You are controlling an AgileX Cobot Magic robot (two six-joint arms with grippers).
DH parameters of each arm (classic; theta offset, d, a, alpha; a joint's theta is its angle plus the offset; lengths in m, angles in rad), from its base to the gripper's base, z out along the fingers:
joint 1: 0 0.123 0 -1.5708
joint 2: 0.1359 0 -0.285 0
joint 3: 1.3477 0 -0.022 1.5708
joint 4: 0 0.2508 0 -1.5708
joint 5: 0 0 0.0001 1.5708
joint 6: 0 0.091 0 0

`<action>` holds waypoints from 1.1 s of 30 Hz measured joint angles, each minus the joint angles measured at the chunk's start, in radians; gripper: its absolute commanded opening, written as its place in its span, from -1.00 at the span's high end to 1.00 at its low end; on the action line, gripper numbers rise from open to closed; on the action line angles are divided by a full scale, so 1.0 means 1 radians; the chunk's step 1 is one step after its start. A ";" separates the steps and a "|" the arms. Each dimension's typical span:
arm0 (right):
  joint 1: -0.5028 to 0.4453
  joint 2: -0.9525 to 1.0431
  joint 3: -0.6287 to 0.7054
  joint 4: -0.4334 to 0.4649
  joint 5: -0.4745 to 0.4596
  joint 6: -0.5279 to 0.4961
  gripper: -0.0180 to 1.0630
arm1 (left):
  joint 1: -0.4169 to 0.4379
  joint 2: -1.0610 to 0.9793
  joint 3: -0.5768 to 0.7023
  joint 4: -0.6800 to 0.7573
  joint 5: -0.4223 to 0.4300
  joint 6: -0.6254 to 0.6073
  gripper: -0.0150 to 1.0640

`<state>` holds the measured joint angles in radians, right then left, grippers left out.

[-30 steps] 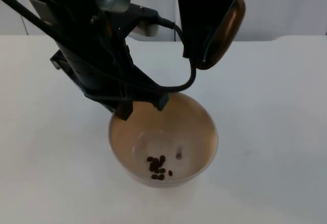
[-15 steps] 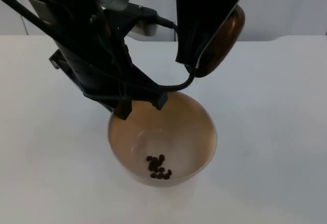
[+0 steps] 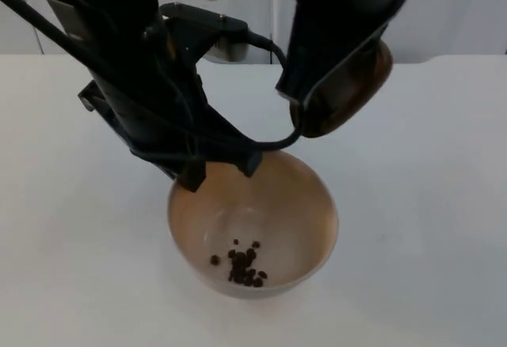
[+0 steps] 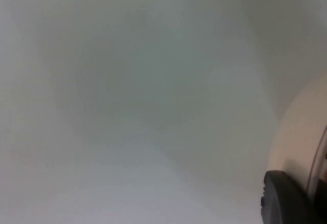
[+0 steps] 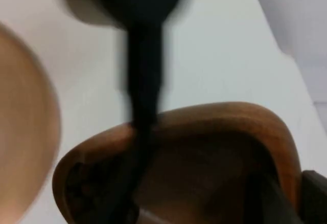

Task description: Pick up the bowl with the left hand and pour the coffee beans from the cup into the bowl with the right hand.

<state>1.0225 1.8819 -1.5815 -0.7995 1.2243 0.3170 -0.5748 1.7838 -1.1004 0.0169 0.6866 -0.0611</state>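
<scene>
A glossy brown wooden cup [image 3: 346,93] hangs tipped steeply above the white surface [image 3: 428,204], its long axis slanting from upper right down to lower left in the top view, with the mouth turned downward and toward the bowl below. The right gripper [image 3: 317,97] is clamped on the cup's rim at the side away from the left arm, one dark finger lying along the outer wall. In the right wrist view the cup [image 5: 204,152] shows its dark hollow interior, a black finger crossing the rim; dark beans can be made out inside it.

Just below and slightly left of the cup's mouth sits a round, pale tan bowl [image 3: 293,196] with a smooth inner wall, its opening facing straight up. The left gripper [image 3: 222,169] pinches the bowl's far rim, one fingertip inside the wall and one outside, the black arm rising behind it toward the upper left corner. Whether the bowl rests on the surface or is lifted off it cannot be told.

A small heap of dark brown coffee beans [image 3: 244,269] lies at the bottom of the bowl, toward its near side, with one bean apart from the pile to the left. In the left wrist view the bowl's pale outer wall [image 4: 299,137] curves beside a black fingertip [image 4: 283,198].
</scene>
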 measured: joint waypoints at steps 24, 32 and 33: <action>-0.252 -0.101 0.000 0.594 -0.062 -0.218 0.97 | 0.000 0.000 0.000 0.000 0.000 0.003 0.98; -0.307 -0.101 0.000 0.700 -0.076 -0.276 0.97 | 0.000 0.000 0.000 0.000 0.000 0.003 0.98; -0.313 -0.101 0.000 0.705 -0.076 -0.286 0.97 | 0.000 0.000 0.000 0.000 0.000 0.003 0.98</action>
<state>0.7092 1.7807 -1.5815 -0.0949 1.1483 0.0306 -0.5748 1.7838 -1.1004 0.0169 0.6866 -0.0586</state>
